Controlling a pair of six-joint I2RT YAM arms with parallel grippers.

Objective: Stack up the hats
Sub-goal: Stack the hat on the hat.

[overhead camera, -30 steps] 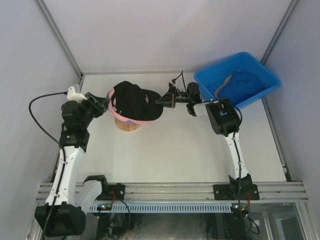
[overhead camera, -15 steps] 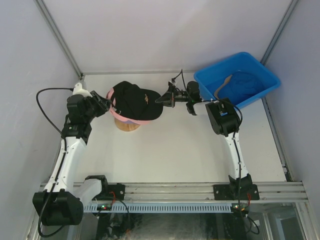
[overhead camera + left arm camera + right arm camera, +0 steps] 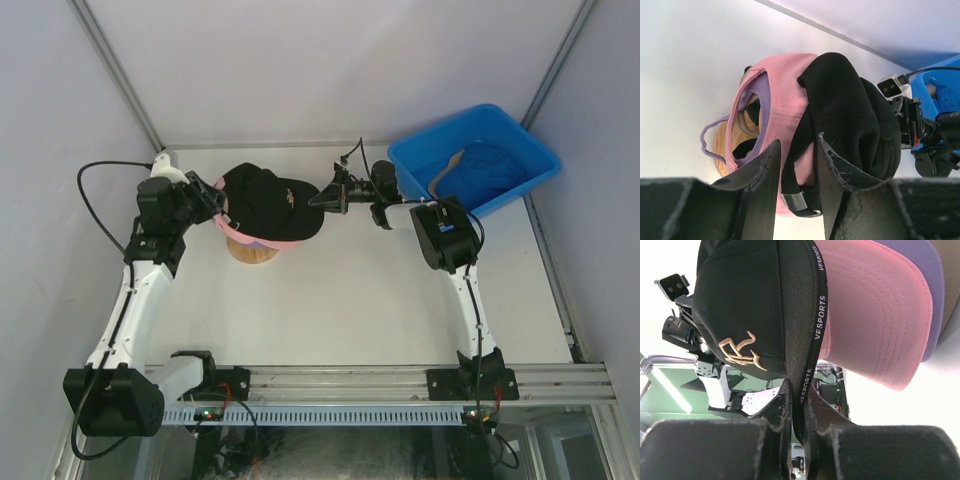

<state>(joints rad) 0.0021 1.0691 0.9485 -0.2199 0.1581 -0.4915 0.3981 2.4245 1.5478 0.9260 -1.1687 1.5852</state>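
At least 4 caps piled on the wooden stand (image 3: 255,252) toward the table's (image 3: 340,310) far-left corner: black cap (image 3: 265,200) on top, pink cap (image 3: 240,232) under it, purple cap (image 3: 762,102) beneath that, then a brown cap. Right gripper (image 3: 325,198) clenched on the black cap's brim edge. Left gripper (image 3: 797,155) at the cap's back, fingers (image 3: 767,170) either side of the rear strap (image 3: 792,185); cannot tell whether pressing it. 2 more caps, blue cap (image 3: 490,168) and tan cap (image 3: 446,176), lying in the blue bin (image 3: 410,160) at the far-right corner.
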